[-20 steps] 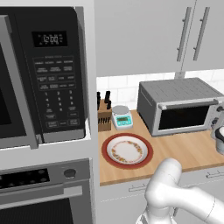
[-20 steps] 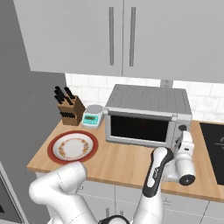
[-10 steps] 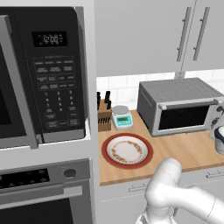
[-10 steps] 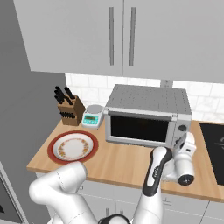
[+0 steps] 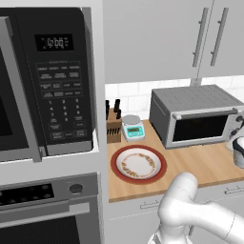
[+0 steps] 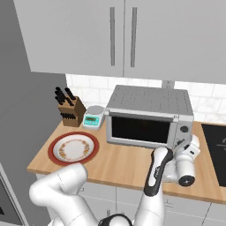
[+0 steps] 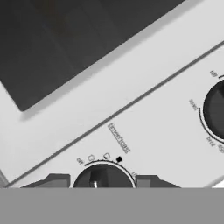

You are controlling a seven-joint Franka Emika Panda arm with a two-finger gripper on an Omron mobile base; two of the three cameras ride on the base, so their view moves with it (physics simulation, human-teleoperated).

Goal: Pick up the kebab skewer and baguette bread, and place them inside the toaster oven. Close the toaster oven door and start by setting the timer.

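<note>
Gripper shifted slightly over last second: gripper [image 7: 101, 183] jaws stay pinched on timer knob [image 7: 103, 177], toaster oven door [image 6: 140, 130] shut; timer-setting under way.

Plainly a home kitchen, rendered. Wooden counter [image 6: 123, 163] under white wall cabinets [image 6: 123, 37] and a tiled backsplash. At nine o'clock in the left base view, a black microwave [image 5: 45, 81] stacked over a built-in wall oven [image 5: 47, 209]. On the counter: knife block [image 6: 70, 108], small scale [image 6: 92, 118], patterned plate [image 6: 73, 148], silver toaster oven [image 6: 150, 117]. At three o'clock in the right base view, a dark cooktop [image 6: 216, 148].
</note>
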